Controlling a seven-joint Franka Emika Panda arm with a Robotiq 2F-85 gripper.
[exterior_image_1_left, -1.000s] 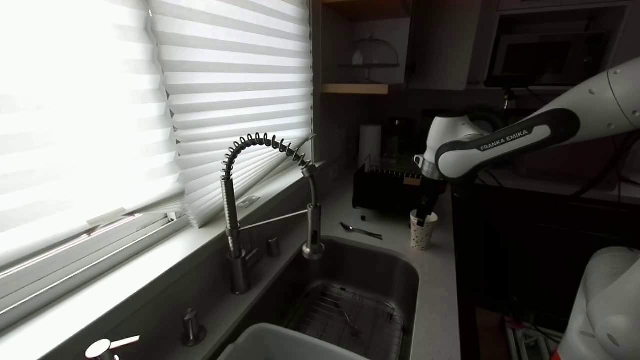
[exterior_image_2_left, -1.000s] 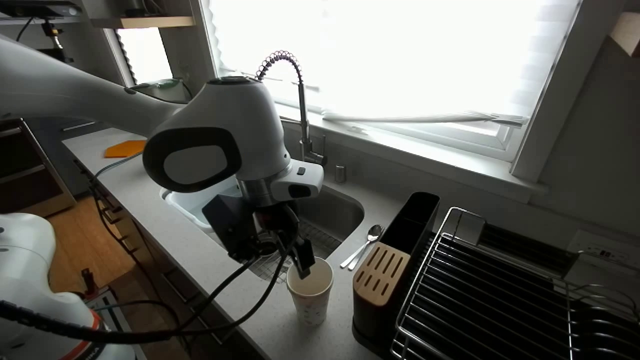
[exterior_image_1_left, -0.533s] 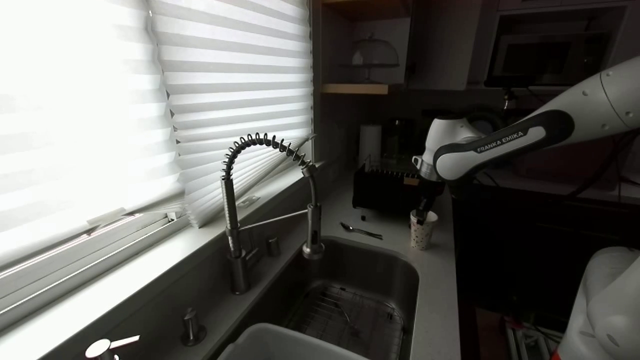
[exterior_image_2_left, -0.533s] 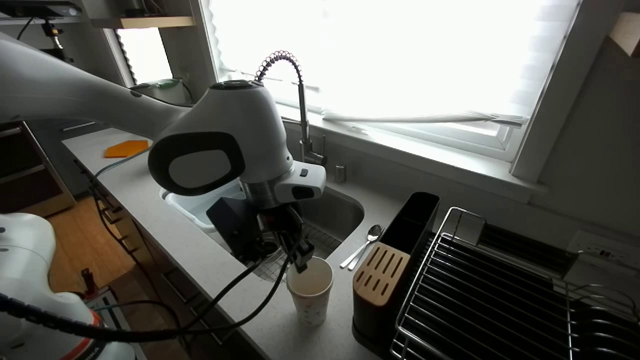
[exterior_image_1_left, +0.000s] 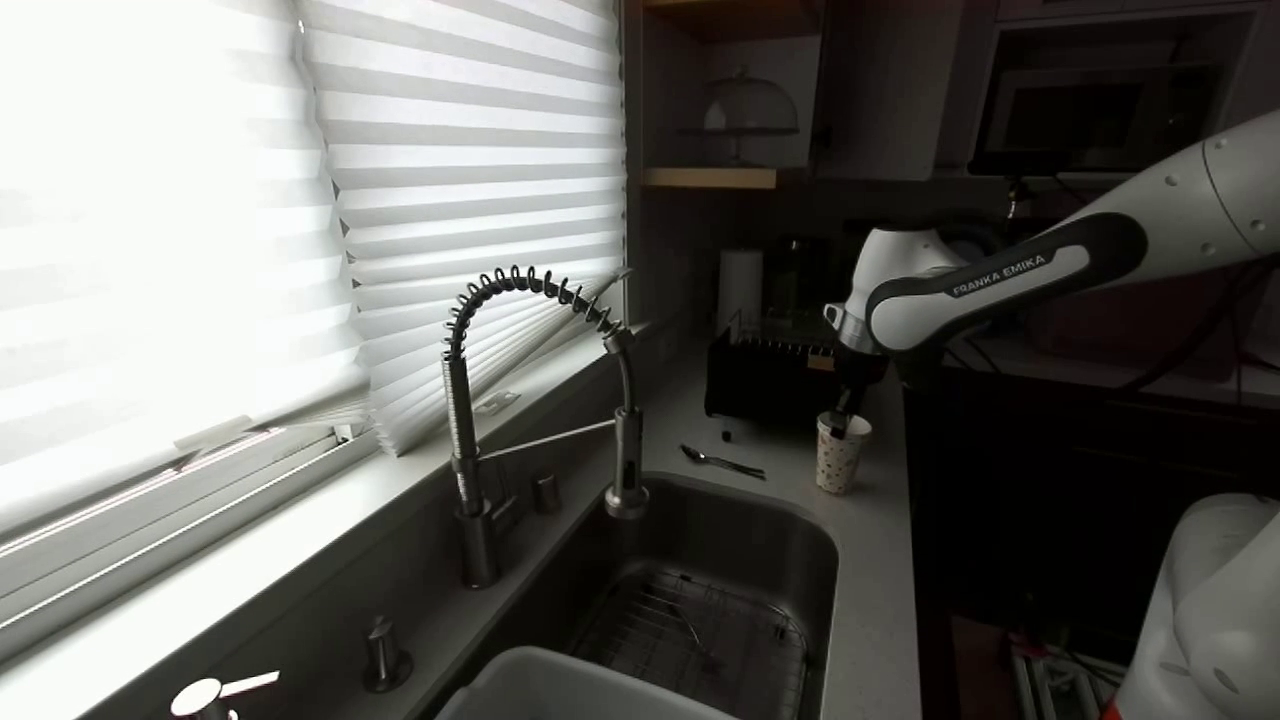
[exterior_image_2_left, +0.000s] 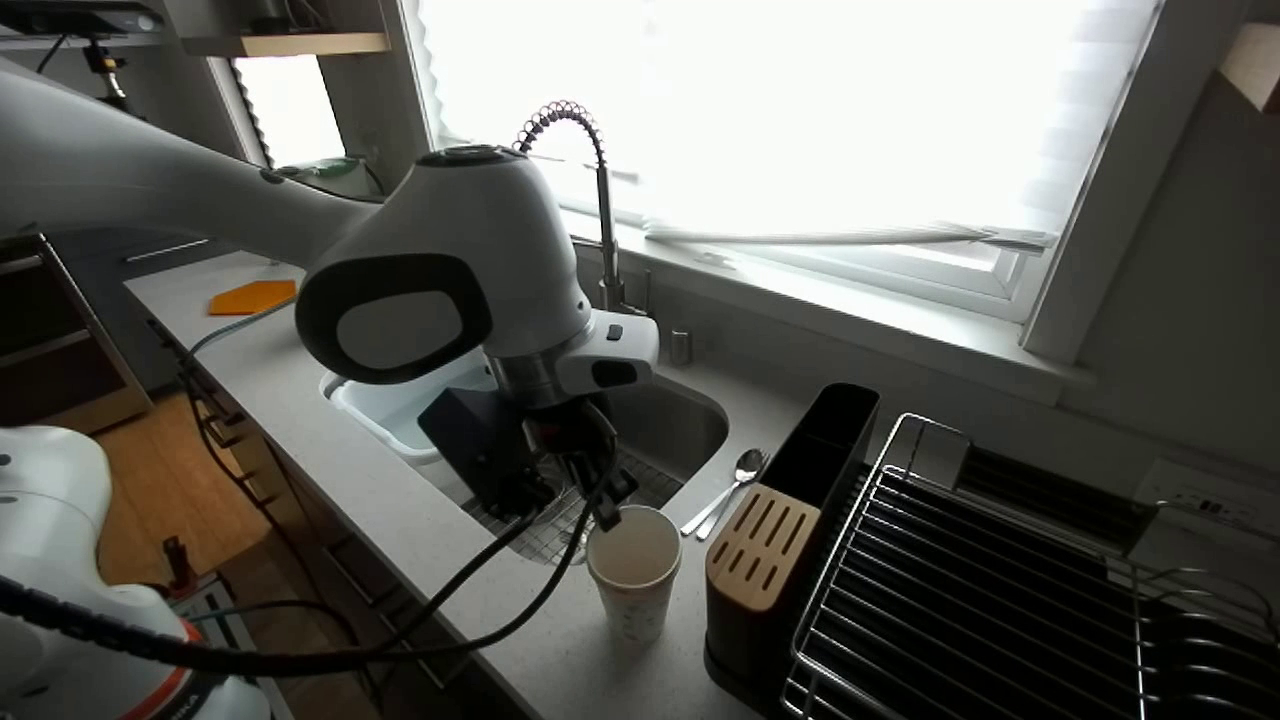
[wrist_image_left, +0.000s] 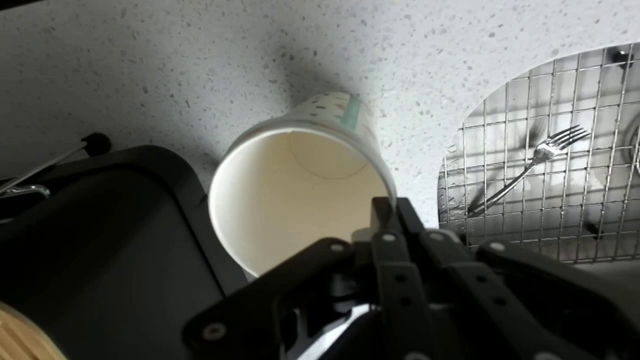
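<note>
Claw (wrist_image_left: 396, 207) almost closed, pinching the rim of a patterned cup (wrist_image_left: 295, 210), straddling its wall, cup mouth up, base touching the table (wrist_image_left: 200, 60) or just above it, cannot tell which, sink (exterior_image_2_left: 670, 425) and black caddy (exterior_image_2_left: 765, 545) on either side, spoon (exterior_image_2_left: 749, 465) near, fork (wrist_image_left: 545, 152) inside the sink

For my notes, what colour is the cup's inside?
The cup's inside is cream, clearest in the wrist view.
</note>
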